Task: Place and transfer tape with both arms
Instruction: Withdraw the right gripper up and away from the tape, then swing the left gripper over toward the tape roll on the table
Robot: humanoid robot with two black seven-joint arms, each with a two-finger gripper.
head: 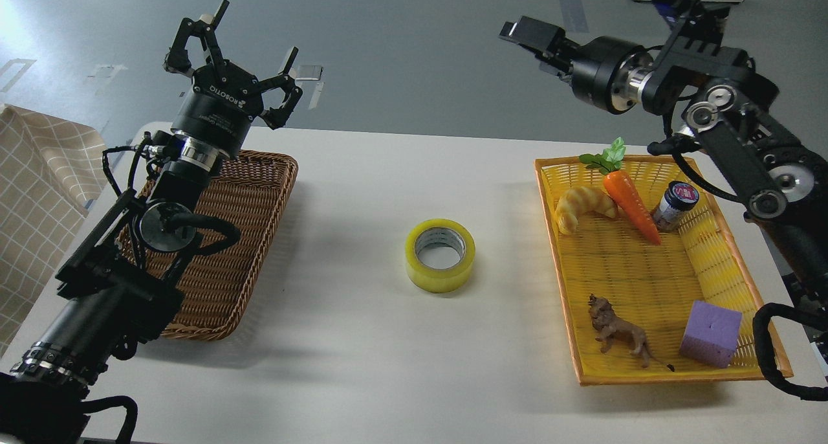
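Counter [362, 366]: white and bare around the tape, which suits a reach from either side.
Tape [440, 255]: lies flat on the counter with its core hole facing up, midway between the two baskets and touching neither; I judge it was set there as a handover spot both arms can reach.
Yellow basket [763, 314]: right of the tape; holds a toy lion [618, 331] and purple foam cube [710, 333] nearest, then a croissant [582, 206], carrot [631, 201] and small jar [674, 204] farther back.
Wicker basket [259, 191]: left of the tape, brown, nothing visible inside where the arm does not cover it; likely the tape's destination.
Left gripper [249, 59]: raised above the wicker basket's far edge, fingers spread wide apart, holding nothing, apparently readied for a grasp.
Right gripper [517, 28]: high beyond the yellow basket, well apart from the tape, seen side-on; I cannot tell whether its fingers are apart or together.
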